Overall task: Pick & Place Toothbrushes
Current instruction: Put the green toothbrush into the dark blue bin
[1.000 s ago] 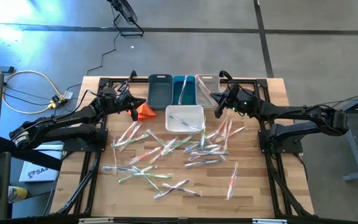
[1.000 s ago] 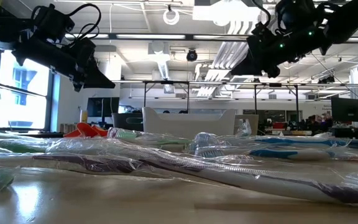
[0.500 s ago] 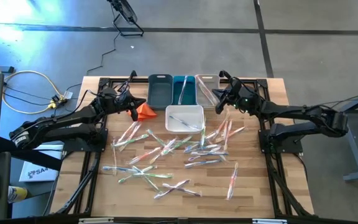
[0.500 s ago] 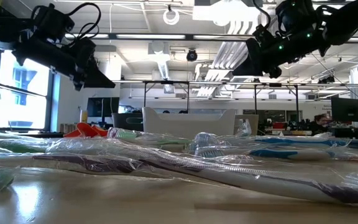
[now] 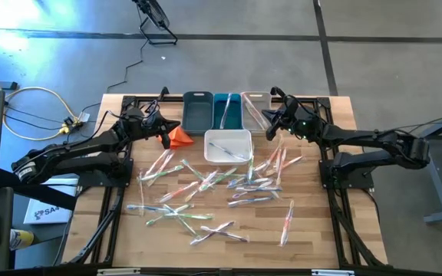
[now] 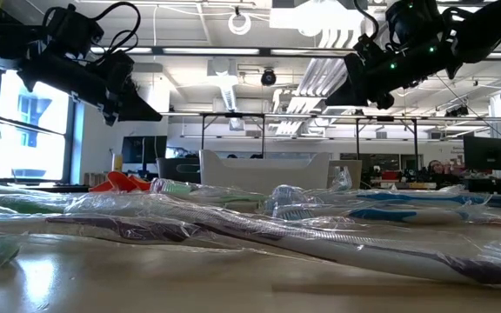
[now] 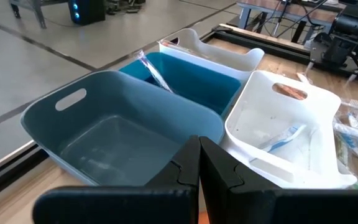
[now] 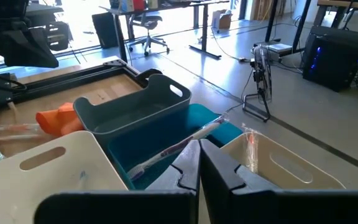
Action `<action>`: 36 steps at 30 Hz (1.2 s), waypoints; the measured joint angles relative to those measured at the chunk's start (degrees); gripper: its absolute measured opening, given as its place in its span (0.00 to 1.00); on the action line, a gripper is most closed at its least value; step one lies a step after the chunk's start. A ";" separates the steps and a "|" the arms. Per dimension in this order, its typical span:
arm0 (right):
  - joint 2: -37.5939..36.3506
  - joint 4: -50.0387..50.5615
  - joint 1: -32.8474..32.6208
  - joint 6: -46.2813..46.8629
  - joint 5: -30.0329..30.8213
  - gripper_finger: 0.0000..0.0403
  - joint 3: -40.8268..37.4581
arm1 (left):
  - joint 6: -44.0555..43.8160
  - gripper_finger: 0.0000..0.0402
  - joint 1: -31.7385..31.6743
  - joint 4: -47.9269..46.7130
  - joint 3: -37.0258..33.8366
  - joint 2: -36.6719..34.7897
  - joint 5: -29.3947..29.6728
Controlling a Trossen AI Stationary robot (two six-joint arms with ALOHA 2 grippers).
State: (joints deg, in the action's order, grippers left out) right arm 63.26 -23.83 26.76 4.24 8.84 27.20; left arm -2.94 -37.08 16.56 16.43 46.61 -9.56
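Hovering: left hand, right hand, both pinched empty; four bins; toothbrushes uncountable.

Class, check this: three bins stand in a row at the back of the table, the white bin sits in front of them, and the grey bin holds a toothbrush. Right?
Not quite. The grey bin is empty, as the left wrist view shows. The teal bin beside it holds a toothbrush. The rest is right.
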 joint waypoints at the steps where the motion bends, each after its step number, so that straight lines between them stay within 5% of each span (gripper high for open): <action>1: 0.00 0.02 0.00 -0.03 0.00 0.01 0.00 | -0.20 0.00 -0.02 -0.02 0.00 0.00 0.00; 36: 0.00 -0.35 0.00 -2.60 -4.59 0.01 0.04 | -0.31 0.00 0.00 -4.76 0.00 0.00 0.66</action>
State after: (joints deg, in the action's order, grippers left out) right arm 63.26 -24.18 26.76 1.65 4.25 27.24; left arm -3.25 -37.08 11.80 16.43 46.61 -8.91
